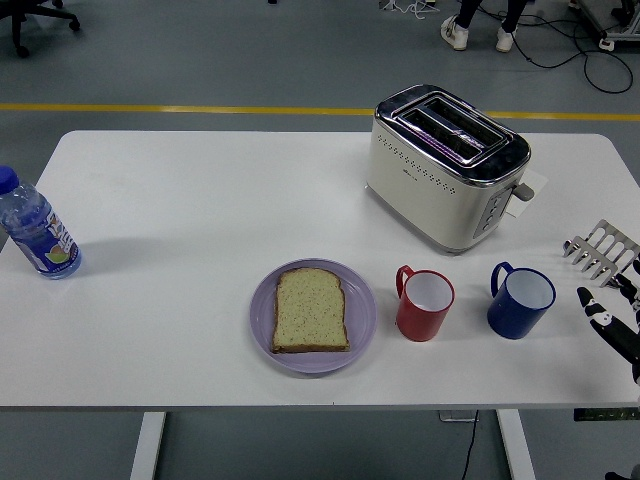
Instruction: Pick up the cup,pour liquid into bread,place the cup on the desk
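Observation:
A slice of bread [310, 310] lies on a lilac plate [264, 318] near the table's front middle. Just right of the plate stands a red cup [424, 305] with a white inside, its handle pointing back left. A blue cup [520, 302] stands further right, also with its handle to the back left. My right hand [612, 318] comes in at the right edge, a short way right of the blue cup, fingers spread and holding nothing. No liquid is visible in either cup from here.
A cream and chrome toaster [445, 170] stands behind the cups. A metal toast rack [602, 250] sits at the right edge, just behind my hand. A plastic bottle [35, 230] with a blue cap stands at the far left.

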Controlling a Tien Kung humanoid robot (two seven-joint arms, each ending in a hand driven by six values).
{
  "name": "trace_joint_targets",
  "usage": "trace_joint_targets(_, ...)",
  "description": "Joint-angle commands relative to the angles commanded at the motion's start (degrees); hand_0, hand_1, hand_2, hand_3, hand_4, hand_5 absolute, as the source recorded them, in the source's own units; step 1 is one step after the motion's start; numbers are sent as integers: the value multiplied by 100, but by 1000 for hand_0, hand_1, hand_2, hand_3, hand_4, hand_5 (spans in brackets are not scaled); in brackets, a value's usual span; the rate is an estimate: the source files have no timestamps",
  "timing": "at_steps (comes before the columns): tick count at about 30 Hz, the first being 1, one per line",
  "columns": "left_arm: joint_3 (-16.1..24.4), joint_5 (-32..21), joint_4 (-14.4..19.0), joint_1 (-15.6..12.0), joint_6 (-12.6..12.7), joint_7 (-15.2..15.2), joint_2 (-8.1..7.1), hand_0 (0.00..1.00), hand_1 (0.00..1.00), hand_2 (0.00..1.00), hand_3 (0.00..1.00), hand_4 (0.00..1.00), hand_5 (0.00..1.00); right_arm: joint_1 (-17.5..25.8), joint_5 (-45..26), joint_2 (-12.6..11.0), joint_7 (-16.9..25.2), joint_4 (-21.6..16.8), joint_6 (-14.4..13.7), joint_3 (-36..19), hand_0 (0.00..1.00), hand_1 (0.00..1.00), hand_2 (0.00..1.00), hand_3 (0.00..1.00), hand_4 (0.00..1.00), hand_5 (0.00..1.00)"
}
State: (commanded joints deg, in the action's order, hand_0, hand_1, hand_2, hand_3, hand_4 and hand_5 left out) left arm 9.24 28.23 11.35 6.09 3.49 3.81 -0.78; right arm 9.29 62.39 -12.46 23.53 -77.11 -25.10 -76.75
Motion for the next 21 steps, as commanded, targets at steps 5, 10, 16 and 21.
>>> trace_joint_targets(5,2,13,2,11,-1,-1,-2,635,646,657,552,323,834,7,22,-9,29,79,17,136,951,857,976,998,919,205)
trace_joint_targets(10,4,12,6,23,-3,-3,2,635,646,657,555,323,834,-47,175,-6,69,247,18,264,954,859,976,998,925,203)
trace_joint_targets(16,24,6,11,35,-5,-3,7,636,646,657,554,323,834,-152,331,0,45,413,-14,431,957,860,977,998,937,220)
trace_joint_targets(21,29,-3,13,35,-6,-1,13,635,644,656,552,323,835,-285,474,70,19,578,-45,530,959,860,979,998,941,218)
